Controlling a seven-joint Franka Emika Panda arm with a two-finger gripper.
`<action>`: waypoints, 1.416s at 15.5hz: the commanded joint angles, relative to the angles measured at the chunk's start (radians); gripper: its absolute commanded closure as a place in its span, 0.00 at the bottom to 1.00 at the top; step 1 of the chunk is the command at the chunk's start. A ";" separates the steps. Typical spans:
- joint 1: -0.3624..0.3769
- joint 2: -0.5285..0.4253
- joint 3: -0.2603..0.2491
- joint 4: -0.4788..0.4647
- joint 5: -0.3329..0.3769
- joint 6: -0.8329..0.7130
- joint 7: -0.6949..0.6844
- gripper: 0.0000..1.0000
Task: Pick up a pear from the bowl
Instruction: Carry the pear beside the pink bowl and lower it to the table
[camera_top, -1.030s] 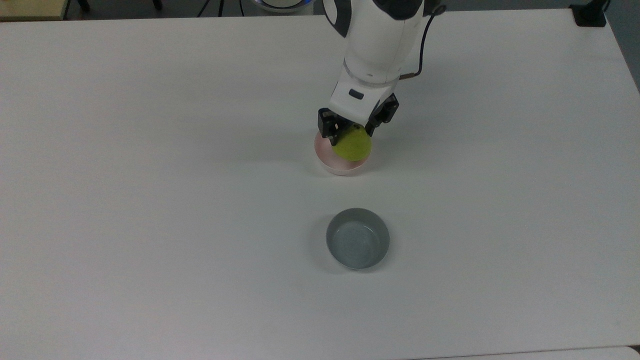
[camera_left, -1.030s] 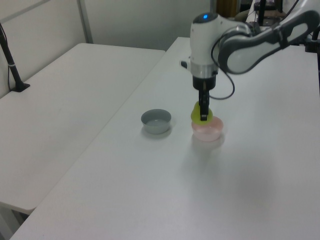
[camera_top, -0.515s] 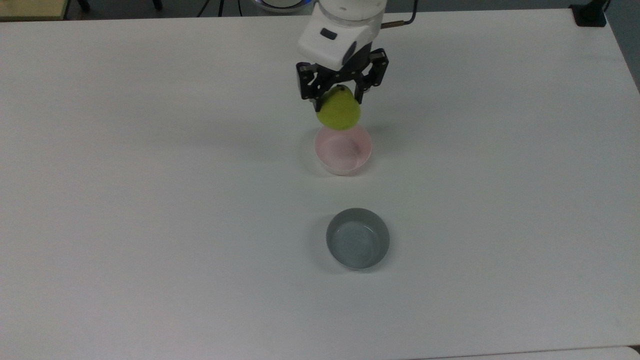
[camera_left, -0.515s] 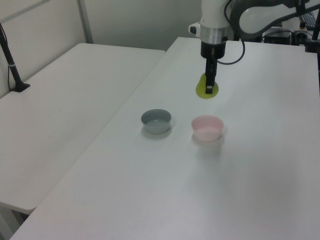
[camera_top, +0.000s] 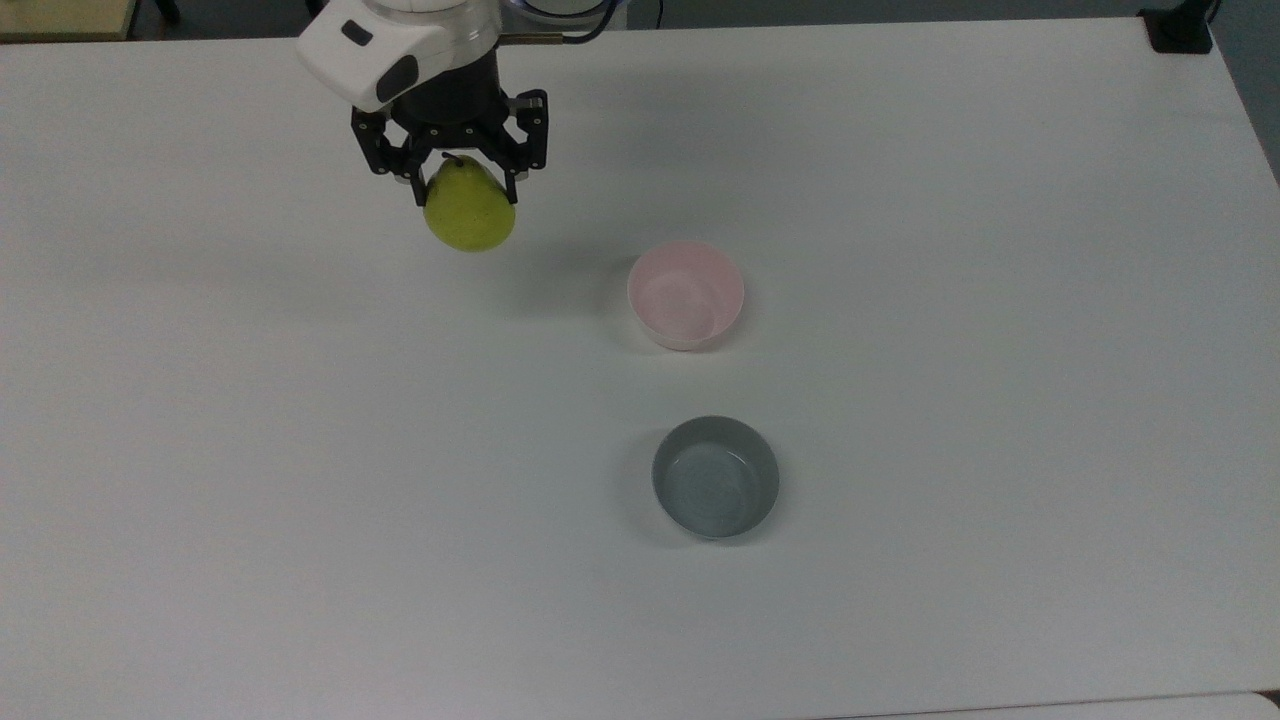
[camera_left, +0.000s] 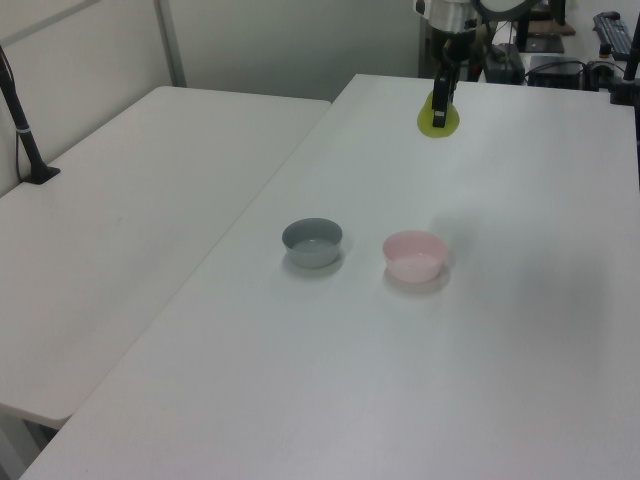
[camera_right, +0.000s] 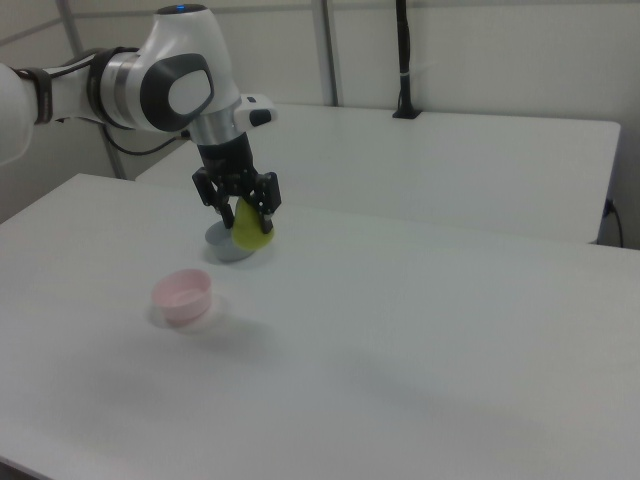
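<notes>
Pear (camera_top: 469, 212) hung clamped between the gripper's (camera_top: 459, 190) fingers in the top view's upper left, clear above the table (camera_top: 950, 420), well apart from the empty pink bowl (camera_top: 686, 295). Its stem pointed up into the claw, long axis roughly vertical. The right view showed the pear overlapping the grey bowl (camera_right: 224, 246).

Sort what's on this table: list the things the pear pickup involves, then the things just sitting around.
Part of the job:
- the pear, held in the gripper, lifted off the table
- the pink bowl, now empty

Just lying about:
- the grey bowl, empty
- the white table
</notes>
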 joint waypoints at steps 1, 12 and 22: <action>0.003 0.009 0.002 -0.014 0.023 -0.014 -0.023 0.72; 0.049 0.179 0.000 -0.050 0.011 0.146 -0.023 0.71; 0.055 0.271 0.000 -0.066 -0.031 0.236 -0.023 0.70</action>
